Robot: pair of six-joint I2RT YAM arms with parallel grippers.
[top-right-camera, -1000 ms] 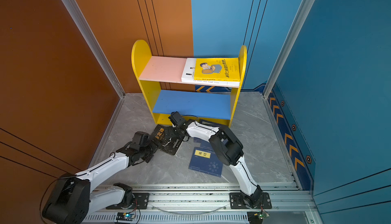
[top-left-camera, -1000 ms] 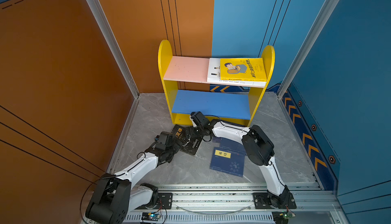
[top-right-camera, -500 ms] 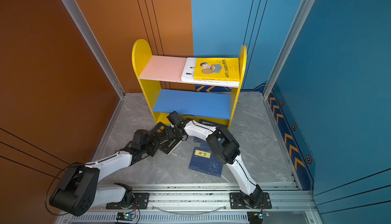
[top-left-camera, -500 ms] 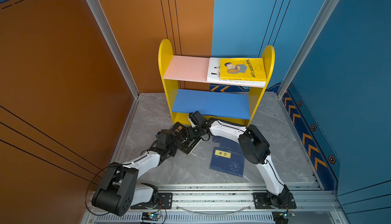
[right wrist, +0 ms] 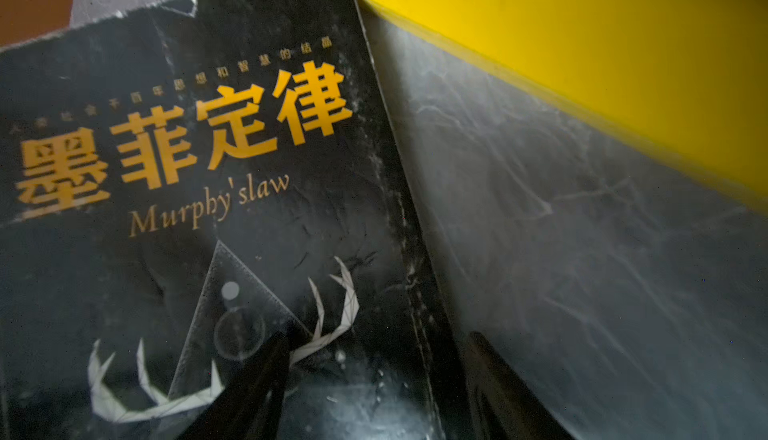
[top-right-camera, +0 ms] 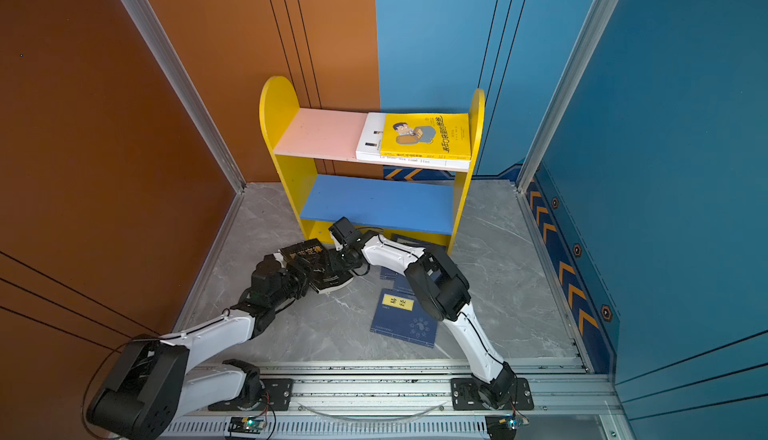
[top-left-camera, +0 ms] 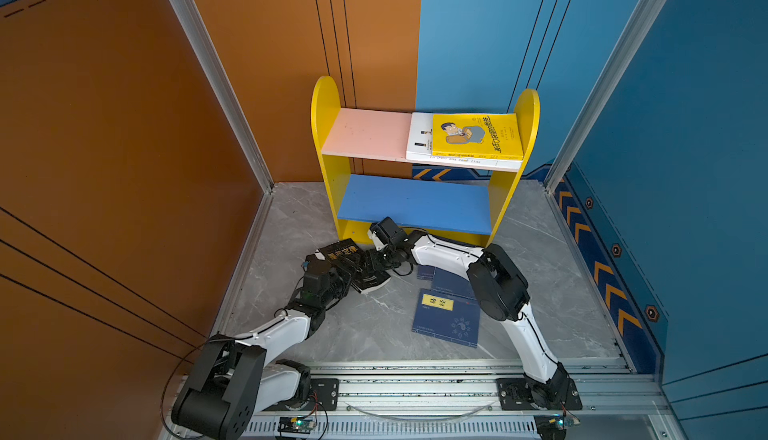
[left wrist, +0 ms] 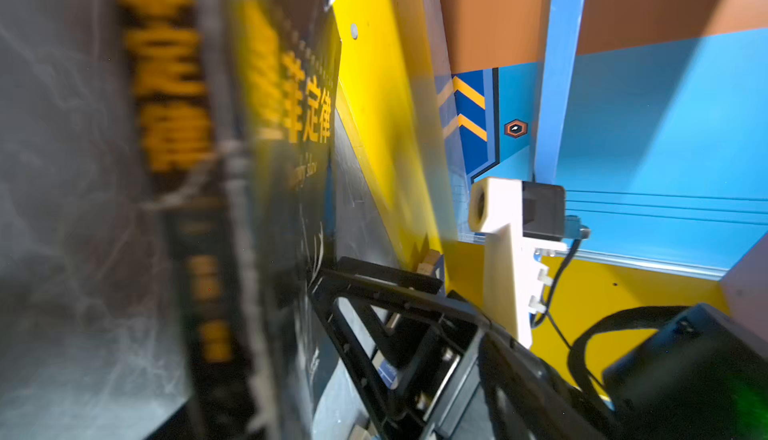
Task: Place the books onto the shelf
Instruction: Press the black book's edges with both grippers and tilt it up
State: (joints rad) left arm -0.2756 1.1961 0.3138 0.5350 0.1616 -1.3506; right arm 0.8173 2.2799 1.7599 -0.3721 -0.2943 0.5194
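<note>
Black cover, yellow lettering: the black book [top-left-camera: 338, 251] lies on the grey floor [top-left-camera: 374, 326] just in front of the shelf [top-left-camera: 324, 126], with both arms crowded onto it. My worry is that the two grippers are so close that one careless squeeze knocks them together. A finger could also catch only the cover, so the pages flop open, or a shove could jam the book against the shelf.

The right gripper [top-left-camera: 374, 265] reaches from the shelf side, jaws apart. Its wrist view shows one finger [right wrist: 257, 375] over the cover and its mate off the edge, above bare floor. The left gripper [top-left-camera: 351, 278] sits at the book's opposite edge; its jaws are spread.

The white book [top-left-camera: 419, 139] and yellow book [top-left-camera: 478, 135] are up on the pink board [top-left-camera: 365, 137]. The navy books [top-left-camera: 446, 321] lie on the floor beside the right arm.
</note>
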